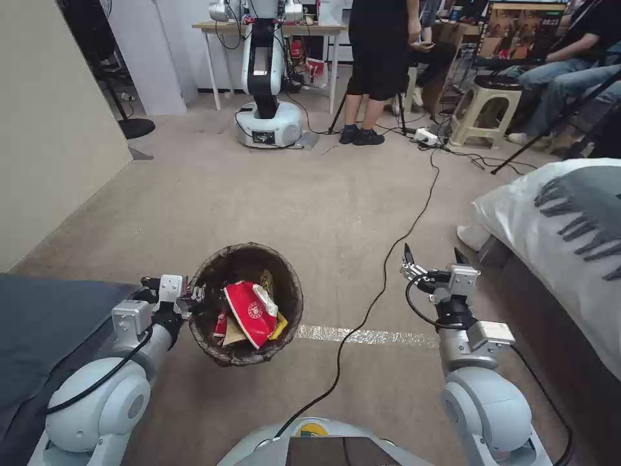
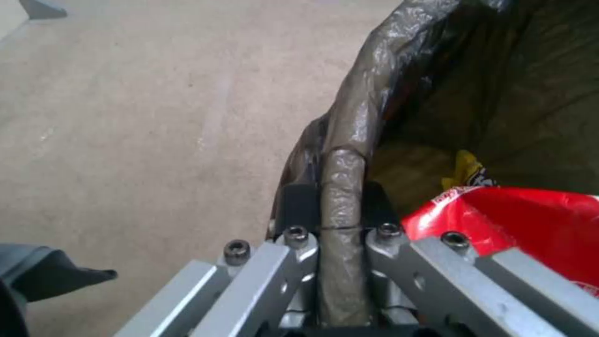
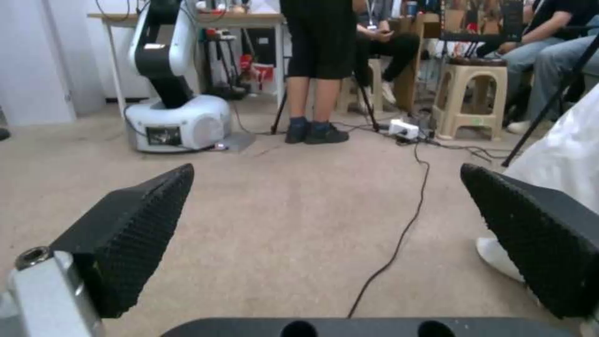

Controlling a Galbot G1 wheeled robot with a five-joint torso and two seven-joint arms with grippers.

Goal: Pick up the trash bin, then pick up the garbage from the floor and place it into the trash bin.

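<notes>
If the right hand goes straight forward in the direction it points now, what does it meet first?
Probably nothing near. The right hand, open and empty, points forward over bare floor. The black cable lies lower on the carpet. Far ahead stands a person's shoes, though depth is unclear.

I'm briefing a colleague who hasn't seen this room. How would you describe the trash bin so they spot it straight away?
Start from the beige carpet floor in front of the robot. The trash bin is the small round container beside the pale tape line, its rim clamped by the left claw. It alone is lined with a crinkled dark bag and holds a crushed red-and-white cup.
</notes>
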